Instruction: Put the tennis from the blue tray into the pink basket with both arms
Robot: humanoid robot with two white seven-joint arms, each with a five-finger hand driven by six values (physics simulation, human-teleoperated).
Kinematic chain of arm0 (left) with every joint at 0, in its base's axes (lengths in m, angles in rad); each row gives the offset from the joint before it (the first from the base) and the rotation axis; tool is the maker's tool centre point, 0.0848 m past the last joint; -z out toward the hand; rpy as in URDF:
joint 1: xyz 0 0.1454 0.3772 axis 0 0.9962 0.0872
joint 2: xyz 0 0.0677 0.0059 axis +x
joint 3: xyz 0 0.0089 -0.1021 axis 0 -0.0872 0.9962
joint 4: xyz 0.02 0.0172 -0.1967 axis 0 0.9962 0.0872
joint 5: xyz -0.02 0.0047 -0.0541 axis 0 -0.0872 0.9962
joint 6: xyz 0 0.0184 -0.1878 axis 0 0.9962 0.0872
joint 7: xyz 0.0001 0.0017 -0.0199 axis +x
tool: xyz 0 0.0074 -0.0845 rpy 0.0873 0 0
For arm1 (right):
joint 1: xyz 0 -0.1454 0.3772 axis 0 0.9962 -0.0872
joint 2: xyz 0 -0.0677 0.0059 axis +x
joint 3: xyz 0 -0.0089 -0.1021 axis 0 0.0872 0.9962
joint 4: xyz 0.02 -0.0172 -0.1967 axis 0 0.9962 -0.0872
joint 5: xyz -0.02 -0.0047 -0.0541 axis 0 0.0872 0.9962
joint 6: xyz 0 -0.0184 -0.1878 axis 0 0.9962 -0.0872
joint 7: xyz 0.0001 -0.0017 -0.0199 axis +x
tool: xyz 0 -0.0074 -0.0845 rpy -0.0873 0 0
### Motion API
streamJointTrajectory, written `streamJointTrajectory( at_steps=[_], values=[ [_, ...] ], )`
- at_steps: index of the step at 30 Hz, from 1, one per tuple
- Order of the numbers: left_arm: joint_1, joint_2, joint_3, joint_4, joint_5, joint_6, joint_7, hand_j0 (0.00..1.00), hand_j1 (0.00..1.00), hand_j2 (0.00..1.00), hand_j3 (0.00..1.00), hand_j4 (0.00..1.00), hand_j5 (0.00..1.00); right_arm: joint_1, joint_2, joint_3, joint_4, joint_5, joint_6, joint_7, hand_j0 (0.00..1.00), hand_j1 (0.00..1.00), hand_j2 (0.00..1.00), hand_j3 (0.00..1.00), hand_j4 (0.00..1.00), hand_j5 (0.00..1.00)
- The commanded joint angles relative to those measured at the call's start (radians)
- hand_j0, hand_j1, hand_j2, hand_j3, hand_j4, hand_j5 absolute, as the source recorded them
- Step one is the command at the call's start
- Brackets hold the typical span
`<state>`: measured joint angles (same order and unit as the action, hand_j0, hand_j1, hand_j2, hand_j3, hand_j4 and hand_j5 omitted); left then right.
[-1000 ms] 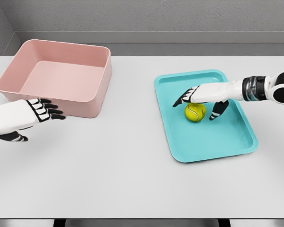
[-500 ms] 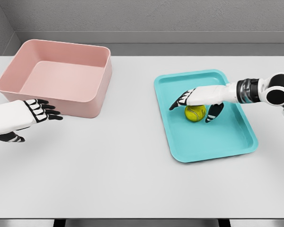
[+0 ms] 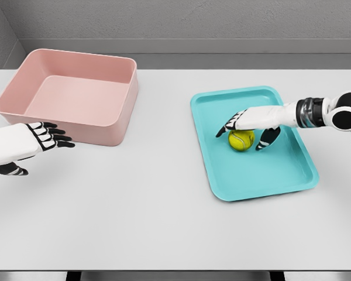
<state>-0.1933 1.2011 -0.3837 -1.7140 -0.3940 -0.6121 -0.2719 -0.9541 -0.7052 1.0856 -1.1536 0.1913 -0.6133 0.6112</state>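
**Right hand poised over the ball on the tray**

Since half a second ago, the white right hand has drawn back a little toward the right and its dark fingertips have curled in slightly, while the yellow-green tennis ball has stayed in the same place. That ball rests on the floor of the flat turquoise-blue plastic tray, in its upper middle part. The right hand arches over it: the fingers reach past the ball's top to the left, spread apart, and the thumb hangs down just beside the ball's right side. Whether any of them touch the ball cannot be told; the hand is not clamped on it.

At the left edge, the white left hand has slid slightly leftward. It hovers over the pale grey table just in front of the near wall of the square pink plastic basket, fingers stretched out and slightly apart, holding nothing. Basket and tray lie well apart, on opposite sides of the table.
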Motion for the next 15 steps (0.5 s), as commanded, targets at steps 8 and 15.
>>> streamJointTrajectory(
  at_steps=[8, 15],
  values=[
    [0.002, 0.002, 0.0, -0.001, 0.009, 0.001, 0.0, 1.0, 1.0, 1.0, 1.0, 1.0, 1.0, 0.0, 0.0, -0.001, 0.002, -0.004, 0.002, 0.0, 0.71, 0.71, 0.71, 0.71, 0.71, 0.71],
    [0.002, 0.002, 0.0, -0.001, 0.009, 0.001, 0.0, 1.0, 1.0, 1.0, 1.0, 1.0, 1.0, -0.002, 0.0, -0.001, 0.0, 0.01, 0.002, 0.0, 0.46, 0.46, 0.46, 0.46, 0.46, 0.46]
  ],
)
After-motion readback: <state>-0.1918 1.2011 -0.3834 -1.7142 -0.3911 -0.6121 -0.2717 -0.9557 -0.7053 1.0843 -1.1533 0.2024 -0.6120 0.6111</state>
